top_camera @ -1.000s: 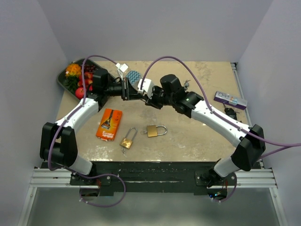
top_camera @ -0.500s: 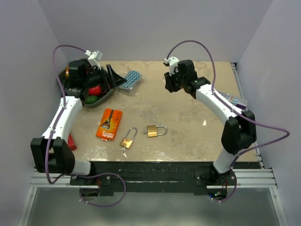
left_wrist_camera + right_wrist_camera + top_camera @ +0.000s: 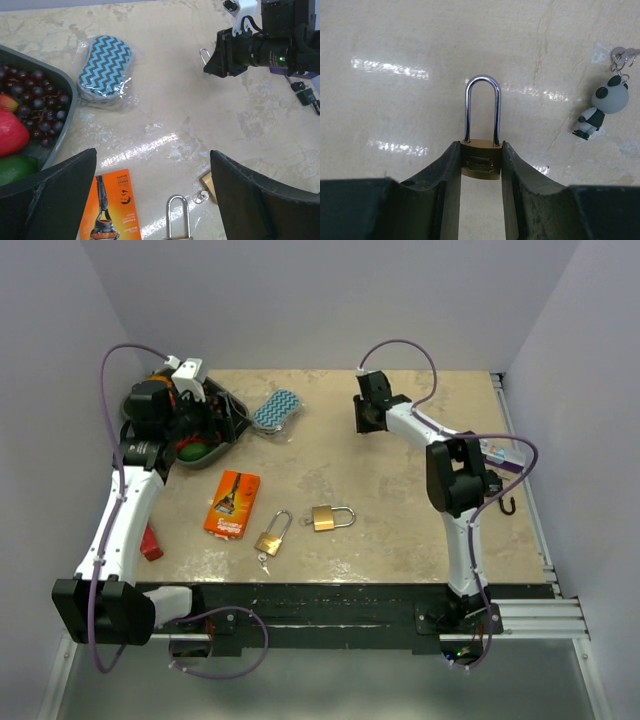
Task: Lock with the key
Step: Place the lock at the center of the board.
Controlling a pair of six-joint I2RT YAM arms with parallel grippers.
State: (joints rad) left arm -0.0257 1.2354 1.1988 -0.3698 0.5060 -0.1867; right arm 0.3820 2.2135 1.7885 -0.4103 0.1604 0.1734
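Note:
In the right wrist view my right gripper is shut on the brass body of a long-shackled padlock, shackle pointing away. A panda keychain with keys lies on the table to its right. From above, the right gripper is at the back centre. Two more brass padlocks lie near the front, with a small key beside the left one. My left gripper is wide open and empty, hanging by the tray.
An orange razor package lies left of the padlocks. A blue zigzag sponge in plastic sits beside the fruit tray. A purple box is at the right edge and a red object by the left arm.
The grippers were together at the back centre; they have parted. The left one opened and swung back toward the tray, and the right arm folded back toward the right.

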